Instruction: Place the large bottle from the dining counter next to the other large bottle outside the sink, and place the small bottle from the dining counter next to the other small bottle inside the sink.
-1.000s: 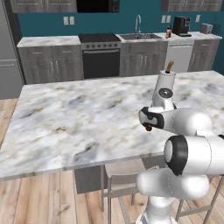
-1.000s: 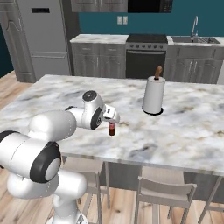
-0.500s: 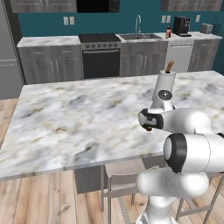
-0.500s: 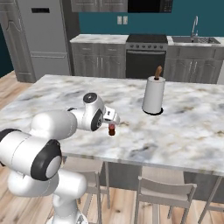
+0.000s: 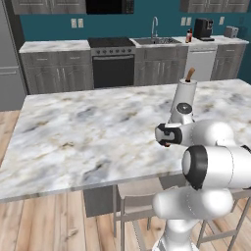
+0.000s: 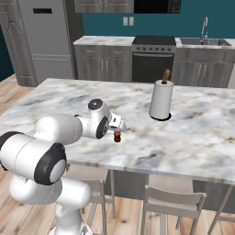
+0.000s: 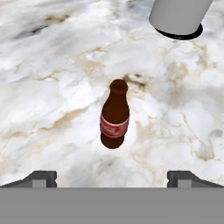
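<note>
This is a home kitchen, rendered in simulation. A long marble dining counter (image 5: 88, 132) runs across the foreground with stools (image 6: 172, 202) tucked under its near edge. Behind it stand grey cabinets (image 5: 54, 73), a black oven (image 5: 113, 68) with a microwave (image 5: 109, 6) above, and a sink with a tall faucet (image 5: 154, 29). A coffee machine (image 5: 202, 29) sits on the back counter, a steel fridge (image 6: 48, 36) stands at the far left, the wall is teal, and the floor is wood planks (image 5: 44, 225).

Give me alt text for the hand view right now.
A small brown bottle with a red label stands upright on the marble counter, centred ahead of the open gripper. The base of a paper towel roll sits beyond it.
</note>
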Robot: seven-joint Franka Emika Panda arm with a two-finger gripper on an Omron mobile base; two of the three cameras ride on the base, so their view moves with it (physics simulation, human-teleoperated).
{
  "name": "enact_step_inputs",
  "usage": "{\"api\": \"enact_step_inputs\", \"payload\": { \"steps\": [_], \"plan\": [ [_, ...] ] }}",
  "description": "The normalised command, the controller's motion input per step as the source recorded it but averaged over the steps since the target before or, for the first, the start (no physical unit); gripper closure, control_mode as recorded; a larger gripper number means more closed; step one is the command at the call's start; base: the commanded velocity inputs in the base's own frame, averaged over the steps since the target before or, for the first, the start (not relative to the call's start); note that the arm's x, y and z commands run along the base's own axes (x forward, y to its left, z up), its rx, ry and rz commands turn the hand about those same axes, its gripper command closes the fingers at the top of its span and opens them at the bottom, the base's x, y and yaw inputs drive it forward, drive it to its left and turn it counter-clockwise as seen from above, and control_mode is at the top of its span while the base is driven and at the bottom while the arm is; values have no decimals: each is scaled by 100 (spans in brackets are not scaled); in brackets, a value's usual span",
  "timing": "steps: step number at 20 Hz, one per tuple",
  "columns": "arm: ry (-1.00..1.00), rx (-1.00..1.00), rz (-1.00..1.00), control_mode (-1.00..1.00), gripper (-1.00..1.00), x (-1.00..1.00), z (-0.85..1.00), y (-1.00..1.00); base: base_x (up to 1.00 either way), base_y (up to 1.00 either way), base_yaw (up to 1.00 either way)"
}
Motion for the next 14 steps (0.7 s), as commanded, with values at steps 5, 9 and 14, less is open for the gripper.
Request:
{"api": "enact_step_inputs", "payload": {
  "steps": [5, 9, 14],
  "plan": [
    [0, 0, 0, -100, -100, 9, -1, -5, 0, 0, 0],
    [0, 0, 0, -100, -100, 14, 0, -9, 0, 0, 0],
    [0, 0, 0, -100, -100, 15, 0, -6, 0, 0, 0]
  ]
}}
